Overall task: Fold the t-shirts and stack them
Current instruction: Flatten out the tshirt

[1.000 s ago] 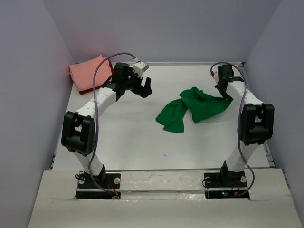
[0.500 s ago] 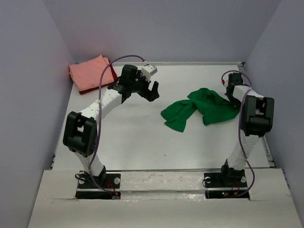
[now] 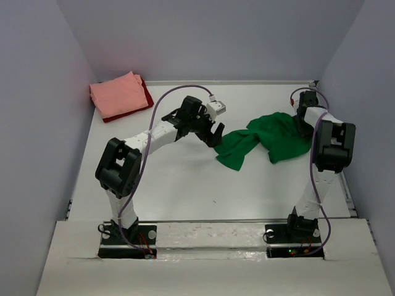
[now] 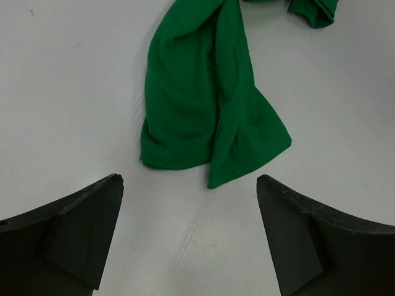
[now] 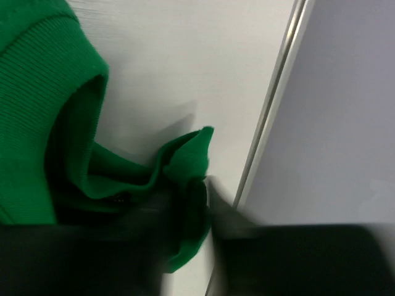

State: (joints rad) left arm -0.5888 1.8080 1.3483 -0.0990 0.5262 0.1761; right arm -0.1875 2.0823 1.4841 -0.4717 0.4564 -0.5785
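The bright green t-shirt (image 3: 265, 139) lies crumpled at the right of the table, one bunched end stretching left. My left gripper (image 3: 213, 134) hovers just left of that end, wide open and holding nothing; in its wrist view the green t-shirt (image 4: 203, 111) lies just beyond the gap between its fingers (image 4: 188, 179). My right gripper (image 3: 303, 123) is at the shirt's far right edge. In its blurred wrist view a fold of the green t-shirt (image 5: 37, 92) sits between the gripper's (image 5: 200, 197) opening fingers. The salmon pink t-shirt (image 3: 117, 94) lies folded on the dark red t-shirt (image 3: 147, 95) at the back left.
The table's metal edge rail (image 5: 278, 105) and the right wall (image 3: 364, 92) stand right beside my right gripper. The left wall (image 3: 43, 111) borders the folded pile. Both arm bases sit at the near edge.
My left arm has swung right and toward the near edge from near the folded pile to the green shirt's left end. My right gripper has drawn the shirt further right, toward the wall.
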